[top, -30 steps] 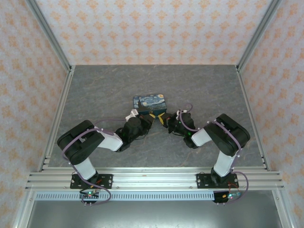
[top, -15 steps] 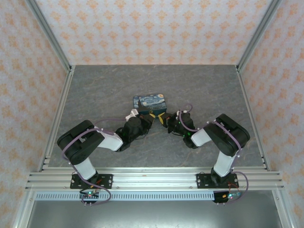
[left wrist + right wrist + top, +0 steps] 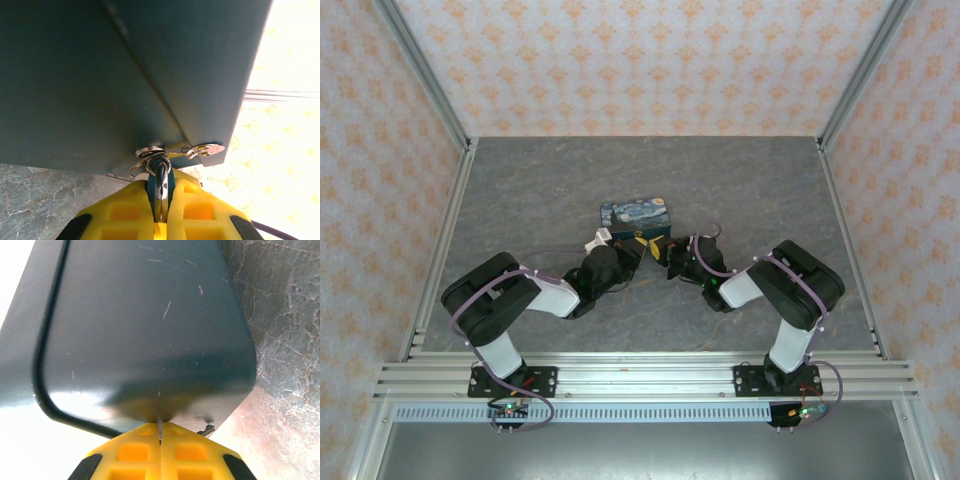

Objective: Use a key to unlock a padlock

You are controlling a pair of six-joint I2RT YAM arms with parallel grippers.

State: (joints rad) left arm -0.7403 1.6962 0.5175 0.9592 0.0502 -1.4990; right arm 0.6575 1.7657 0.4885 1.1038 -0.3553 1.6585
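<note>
A small teal-blue padlock (image 3: 150, 189) with a chrome shackle (image 3: 161, 197) sits between the yellow fingers of my left gripper (image 3: 160, 176), which is shut on it. The shackle passes through silver rings under a dark-blue box (image 3: 635, 217) printed with a starry-night painting. My right gripper (image 3: 160, 430) is shut on the key (image 3: 160, 426), a thin metal blade seen edge-on, its tip at the box's dark side (image 3: 150, 330). In the top view the left gripper (image 3: 640, 243) and right gripper (image 3: 666, 251) meet at the box's near edge.
The grey stone-patterned table (image 3: 550, 180) is fenced by metal posts and patterned walls. A silver clasp (image 3: 205, 149) and a toothed metal edge (image 3: 120, 176) show under the box. Both arms lie low across the near half of the table.
My right gripper has shifted slightly left and toward the box. The left gripper and the box have stayed put.
</note>
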